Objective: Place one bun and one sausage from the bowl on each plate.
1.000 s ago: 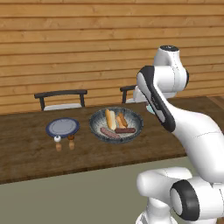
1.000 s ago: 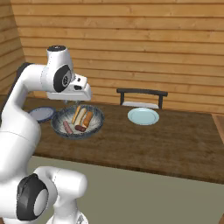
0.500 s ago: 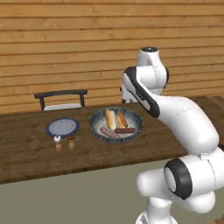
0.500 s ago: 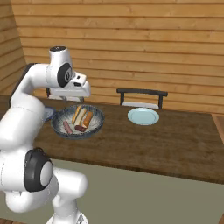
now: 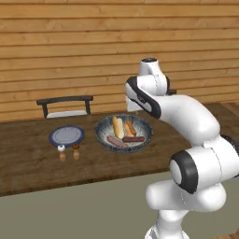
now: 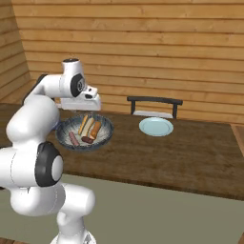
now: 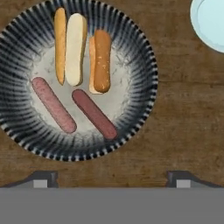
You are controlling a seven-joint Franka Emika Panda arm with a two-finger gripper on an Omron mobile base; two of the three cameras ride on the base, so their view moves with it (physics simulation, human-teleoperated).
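My gripper (image 7: 111, 178): fingers spread wide, holding nothing, poised above the bowl (image 7: 140, 52). Bowl contents: two buns (image 7: 75, 48) side by side, two sausages (image 7: 94, 113) below them. Table (image 5: 28, 158): blue-grey plate (image 5: 66, 136) left of bowl, two small shakers (image 5: 68, 152) just before it; pale plate (image 6: 156, 127) right, chair (image 6: 155, 102) behind.

buns (image 7: 72, 48) — 2 | sausages (image 7: 94, 113) — 2 | bowl (image 7: 144, 57) — 1 | plates (image 5: 67, 136) — 2 | shakers (image 5: 61, 151) — 2 | chairs (image 6: 155, 101) — 2

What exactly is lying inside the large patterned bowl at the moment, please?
Inside the bowl: two buns and two sausages. Whatever lies beneath them is covered.
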